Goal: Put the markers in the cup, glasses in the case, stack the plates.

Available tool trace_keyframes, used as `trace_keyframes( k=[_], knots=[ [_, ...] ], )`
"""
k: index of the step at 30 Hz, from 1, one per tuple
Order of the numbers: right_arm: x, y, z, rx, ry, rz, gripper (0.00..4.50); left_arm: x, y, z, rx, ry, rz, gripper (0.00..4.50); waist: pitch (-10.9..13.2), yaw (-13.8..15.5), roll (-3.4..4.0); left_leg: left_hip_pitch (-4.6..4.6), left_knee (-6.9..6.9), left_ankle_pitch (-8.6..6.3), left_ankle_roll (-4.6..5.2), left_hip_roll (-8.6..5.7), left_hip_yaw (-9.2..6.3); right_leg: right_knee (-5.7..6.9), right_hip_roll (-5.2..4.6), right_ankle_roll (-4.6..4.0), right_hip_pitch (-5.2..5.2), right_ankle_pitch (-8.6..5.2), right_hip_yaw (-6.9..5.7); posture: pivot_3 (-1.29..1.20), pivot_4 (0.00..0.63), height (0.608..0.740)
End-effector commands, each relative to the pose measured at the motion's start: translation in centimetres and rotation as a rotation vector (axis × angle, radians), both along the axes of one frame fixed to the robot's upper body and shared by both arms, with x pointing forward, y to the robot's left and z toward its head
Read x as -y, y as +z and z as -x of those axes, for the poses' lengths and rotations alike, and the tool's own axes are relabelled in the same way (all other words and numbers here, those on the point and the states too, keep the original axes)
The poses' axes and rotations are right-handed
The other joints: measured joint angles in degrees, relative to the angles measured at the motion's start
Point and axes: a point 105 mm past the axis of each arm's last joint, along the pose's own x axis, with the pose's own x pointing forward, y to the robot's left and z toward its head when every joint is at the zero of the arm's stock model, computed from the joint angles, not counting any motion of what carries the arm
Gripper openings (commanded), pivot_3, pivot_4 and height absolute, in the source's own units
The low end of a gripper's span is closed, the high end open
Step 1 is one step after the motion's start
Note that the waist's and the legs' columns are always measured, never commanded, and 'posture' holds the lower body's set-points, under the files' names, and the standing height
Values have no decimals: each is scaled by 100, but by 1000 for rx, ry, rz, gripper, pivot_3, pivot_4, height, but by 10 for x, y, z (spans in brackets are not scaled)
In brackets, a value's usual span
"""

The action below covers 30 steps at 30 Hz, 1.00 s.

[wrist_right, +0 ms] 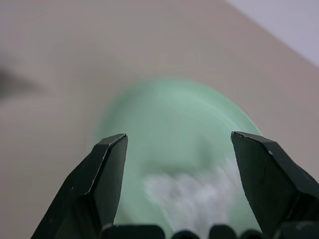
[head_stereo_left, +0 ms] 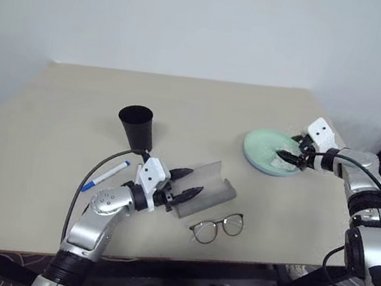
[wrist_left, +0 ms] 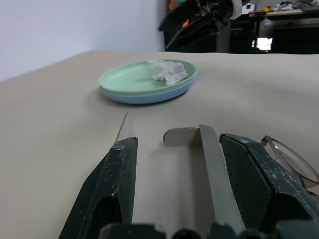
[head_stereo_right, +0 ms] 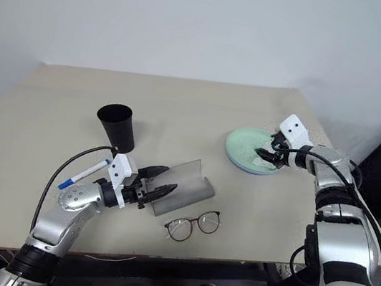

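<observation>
1. Plates (head_stereo_left: 261,148) are seen already stacked near the right side of the beige table (head_stereo_left: 57,115), the mint green one on top of the light blue one, whose rim shows beneath it in the left wrist view.
2. A crumpled white tissue (wrist_left: 168,70) is seen lying on the green plate.
3. The right gripper (head_stereo_left: 294,151) is held over the near right edge of the stack, with its two black fingers spread wide apart and nothing between them; whether a fingertip touches the tissue cannot be told.
4. The grey spectacle case (head_stereo_left: 206,188) is seen lying open on the table near its front edge, with its hinged lid raised.
5. The left gripper (head_stereo_left: 184,183) is held at the left end of the case, pointing right, its fingers parted; in the left wrist view one wall of the open case stands between the fingers, but a grip on it is not clearly shown.
6. The wire-framed glasses (head_stereo_left: 217,228) are seen on the table just in front of the case, lenses upright, outside it.
7. The black cup (head_stereo_left: 137,128) stands upright behind the left gripper.
8. A blue-capped marker (head_stereo_left: 105,175) lies on the table left of the cup and nearer the front edge, outside it.
</observation>
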Motion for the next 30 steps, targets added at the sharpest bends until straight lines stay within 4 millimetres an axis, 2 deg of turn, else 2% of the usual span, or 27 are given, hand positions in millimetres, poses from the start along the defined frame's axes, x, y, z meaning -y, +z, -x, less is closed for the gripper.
trace_keyframes(
  k=[1, 5, 7, 11, 17, 24, 30],
  knots=[
    [-13, 14, 17, 71, 158, -53, 3637, 7, 12, -5, 47, -48, -16, 2766, -1, 4, 1, 2, 1, 0, 0, 0, -3, 0, 1, 0, 4, 0, 0, 0, 0, 740],
    [-18, -7, 50, -50, 294, -102, 3637, 20, 18, -8, 27, -127, -6, 2766, -2, 6, 0, 0, 3, 0, 0, -3, -5, -1, 0, 0, 5, 0, 0, 0, 0, 740],
    [-20, -9, 58, -65, 312, -115, 3637, 22, 19, -7, 16, -144, -1, 2766, -1, 0, 4, 0, 4, 0, 0, -3, -3, 0, 0, 1, 5, 0, 1, 0, 0, 740],
    [-21, -27, 80, -93, 351, -122, 3637, 34, 15, -1, -47, -266, -35, 2766, -2, -7, 4, 6, 5, 0, -1, 1, 0, 3, 4, 0, 5, 0, 4, 0, 0, 740],
    [-16, -38, 78, -61, 278, -110, 3637, 39, 10, 6, -105, -422, -170, 2766, -1, -11, 3, 4, 21, 3, -5, 2, 3, 7, 6, -1, 3, -1, 6, 0, 0, 740],
    [-12, -41, 72, -16, 212, -116, 3637, 33, 11, -1, -164, -526, -345, 2766, 1, -7, 1, -1, 25, 3, -4, 2, -1, 6, 7, -1, 2, -1, 6, 0, 0, 740],
    [-11, -45, 70, 10, 179, -118, 3637, 42, 11, -4, -224, -615, -439, 2766, 1, 2, 1, -5, 25, 2, -1, -3, -4, 3, 6, 0, 3, -2, 9, 0, 0, 740]
  ],
)
